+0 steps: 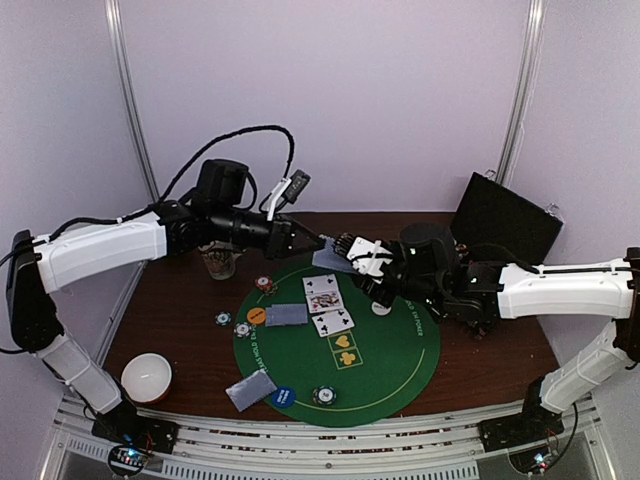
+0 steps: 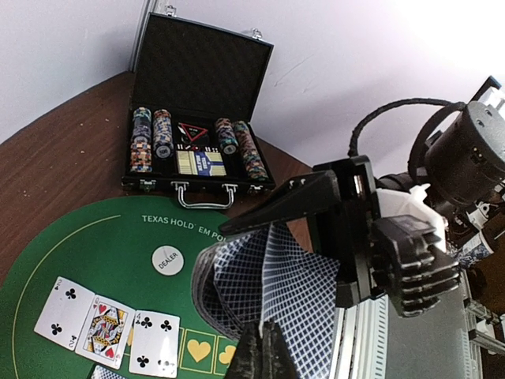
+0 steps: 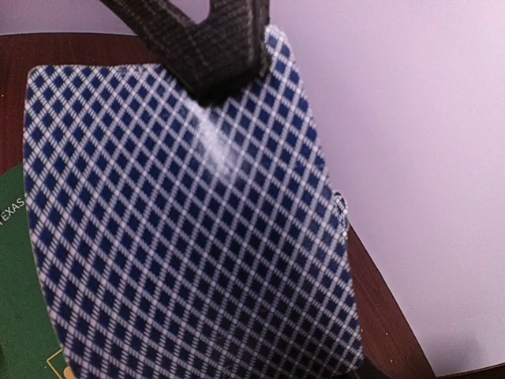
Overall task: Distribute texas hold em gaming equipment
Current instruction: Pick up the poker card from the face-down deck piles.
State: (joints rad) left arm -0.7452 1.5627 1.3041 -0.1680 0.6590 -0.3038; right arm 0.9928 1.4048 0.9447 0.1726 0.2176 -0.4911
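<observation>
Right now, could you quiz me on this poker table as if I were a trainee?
1. True or false: the case stands open.
2. How many cards lie face up on the mat? A two, B three, C five.
3. Fill in: the left hand and the right hand both grip the ____.
Key: 1 true; 2 B; 3 deck.

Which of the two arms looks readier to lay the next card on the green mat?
Left, probably: the left gripper pinches the top card, while the right gripper just holds the deck above the mat.
</observation>
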